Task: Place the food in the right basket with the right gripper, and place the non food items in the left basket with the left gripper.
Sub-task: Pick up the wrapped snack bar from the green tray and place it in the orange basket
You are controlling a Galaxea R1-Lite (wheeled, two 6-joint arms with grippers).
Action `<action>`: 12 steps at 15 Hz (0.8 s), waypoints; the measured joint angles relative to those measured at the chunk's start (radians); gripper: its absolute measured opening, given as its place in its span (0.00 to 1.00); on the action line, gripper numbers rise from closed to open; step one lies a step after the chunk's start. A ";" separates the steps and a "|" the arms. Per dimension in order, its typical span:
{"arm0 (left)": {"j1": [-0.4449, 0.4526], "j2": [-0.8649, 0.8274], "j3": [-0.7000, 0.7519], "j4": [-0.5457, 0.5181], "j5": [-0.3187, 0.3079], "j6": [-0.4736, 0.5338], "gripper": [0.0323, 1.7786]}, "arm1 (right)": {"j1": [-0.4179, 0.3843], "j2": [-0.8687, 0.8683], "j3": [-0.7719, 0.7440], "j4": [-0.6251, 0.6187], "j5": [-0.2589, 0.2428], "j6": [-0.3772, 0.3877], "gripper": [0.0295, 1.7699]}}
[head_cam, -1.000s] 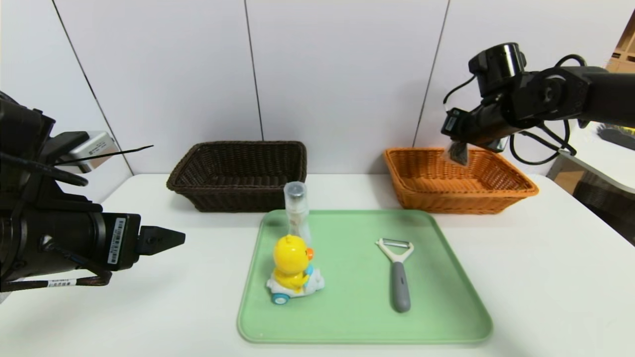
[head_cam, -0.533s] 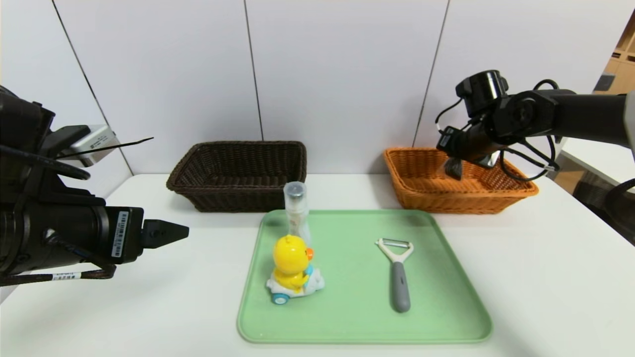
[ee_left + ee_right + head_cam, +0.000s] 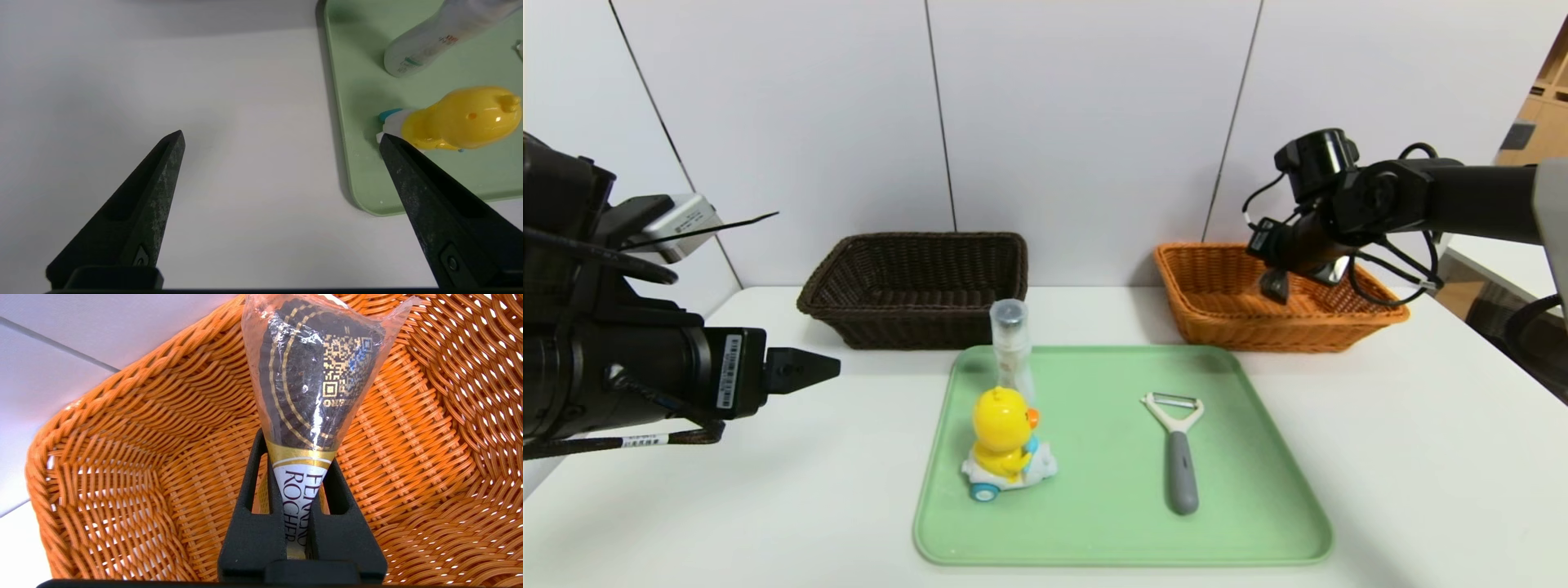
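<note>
Right wrist view showed the food (image 3: 314, 375), a dark cone-shaped snack in clear wrap with gold trim and a white label band, pinched at its narrow end by the right gripper (image 3: 301, 486), jaws clamped tight on the wrapper. The wide end of the snack pointed into the right basket (image 3: 122, 465), orange wicker filling the frame behind it. In the head view the right gripper (image 3: 1281, 263) sat at upper right over that orange basket (image 3: 1225, 314), the snack just a dark bit at its tip. Centre frame lay a green tray (image 3: 1258, 523) with the duck toy (image 3: 1005, 445) on its wheeled car at left, the clear bottle (image 3: 1010, 343) upright just behind it, and the peeler (image 3: 1178, 453) lying flat to the right. The left basket (image 3: 915, 290) stood upper centre-left behind the tray. Left gripper (image 3: 805, 370) hung at far left over bare table (image 3: 1421, 457), fingers spread wide and holding nothing; left wrist view showed its fingers (image 3: 143, 212) well apart near the tray's edge.
</note>
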State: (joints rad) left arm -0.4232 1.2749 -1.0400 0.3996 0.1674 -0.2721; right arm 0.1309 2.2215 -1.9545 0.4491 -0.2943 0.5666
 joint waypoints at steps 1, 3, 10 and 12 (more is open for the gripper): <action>0.000 0.000 0.001 -0.024 0.000 0.003 0.95 | -0.002 0.002 0.000 0.000 0.000 -0.001 0.16; -0.001 0.000 0.005 -0.041 0.002 0.006 0.95 | -0.006 0.003 0.000 -0.002 -0.002 0.000 0.34; -0.001 0.026 0.011 -0.120 0.018 0.014 0.95 | -0.004 -0.002 0.000 -0.004 -0.019 -0.088 0.71; -0.002 0.032 0.013 -0.119 0.013 0.036 0.95 | 0.006 -0.012 0.000 0.027 -0.002 -0.098 0.77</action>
State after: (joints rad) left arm -0.4255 1.3066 -1.0270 0.2804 0.1804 -0.2357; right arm 0.1366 2.2091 -1.9545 0.4757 -0.2962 0.4685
